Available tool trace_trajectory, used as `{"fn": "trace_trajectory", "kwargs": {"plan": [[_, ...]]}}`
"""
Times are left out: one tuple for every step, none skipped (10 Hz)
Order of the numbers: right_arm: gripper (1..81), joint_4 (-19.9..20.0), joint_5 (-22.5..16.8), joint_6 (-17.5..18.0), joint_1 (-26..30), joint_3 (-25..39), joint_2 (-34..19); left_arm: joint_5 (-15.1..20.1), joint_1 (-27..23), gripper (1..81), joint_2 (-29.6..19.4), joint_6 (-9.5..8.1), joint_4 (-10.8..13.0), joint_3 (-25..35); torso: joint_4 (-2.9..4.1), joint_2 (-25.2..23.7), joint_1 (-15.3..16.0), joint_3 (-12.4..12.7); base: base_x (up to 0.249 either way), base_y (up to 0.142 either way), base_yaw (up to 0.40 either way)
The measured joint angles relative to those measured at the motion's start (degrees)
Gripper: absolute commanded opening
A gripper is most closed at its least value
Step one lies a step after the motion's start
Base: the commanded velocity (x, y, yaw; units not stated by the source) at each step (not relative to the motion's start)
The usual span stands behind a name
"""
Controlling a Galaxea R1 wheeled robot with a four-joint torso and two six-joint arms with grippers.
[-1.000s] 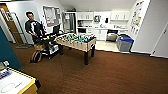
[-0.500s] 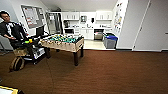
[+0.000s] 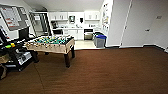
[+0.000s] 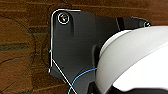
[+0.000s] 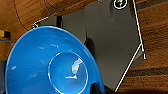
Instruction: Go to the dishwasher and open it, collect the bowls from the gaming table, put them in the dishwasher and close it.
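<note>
A bright blue bowl (image 5: 52,65) hangs close under my right wrist, above brown wood-pattern floor, with my right gripper (image 5: 96,88) shut on its rim. In the left wrist view, a white round bowl (image 4: 135,62) is carried over the same floor, held at its edge by my left gripper (image 4: 93,86). The dishwasher (image 3: 88,34), a steel front under the white counter, stands in the kitchen nook at the far end of the room; I cannot tell whether it is open. The gaming table is out of view.
A table-football table (image 3: 51,44) with a green field stands left of centre. A dark cart (image 3: 15,53) with small items is at the far left. Blue-lidded and grey bins (image 3: 100,40) stand at the right of the kitchen entrance. A white wall and door (image 3: 140,25) close the right side.
The camera has swung, so the table-football table slid left and grew larger. The person at the left has left the picture. The kitchen nook now sits nearer the centre.
</note>
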Motion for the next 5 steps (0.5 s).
{"fn": "trace_trajectory", "kwargs": {"plan": [[1.0,0.0,-0.1,0.0,0.0,0.0,0.0,0.0,-0.1,1.0,-0.1,0.09,0.0,0.0,0.0,0.0,0.0,0.0,0.0,-0.076,0.0],[1.0,0.0,0.0,0.0,0.1,0.0,0.0,-0.1,-0.4,1.0,-0.1,-0.05,-0.1,0.0,0.0,0.0,0.0,0.0,0.0,0.0,0.0],[1.0,0.0,0.0,0.0,0.5,0.0,0.0,-0.1,-0.1,1.0,-0.1,-0.02,-0.1,0.0,0.0,0.0,0.0,0.0,0.0,0.0,0.0],[1.0,0.0,0.0,0.0,0.4,0.0,0.0,-0.1,0.1,1.0,-0.1,-0.02,-0.1,0.0,0.0,0.0,0.0,0.0,0.0,0.0,0.0],[1.0,0.0,-0.1,0.0,0.4,0.0,0.0,-0.1,0.1,1.0,-0.1,-0.02,-0.1,0.1,0.0,0.0,0.0,0.0,0.0,0.0,0.0]]}}
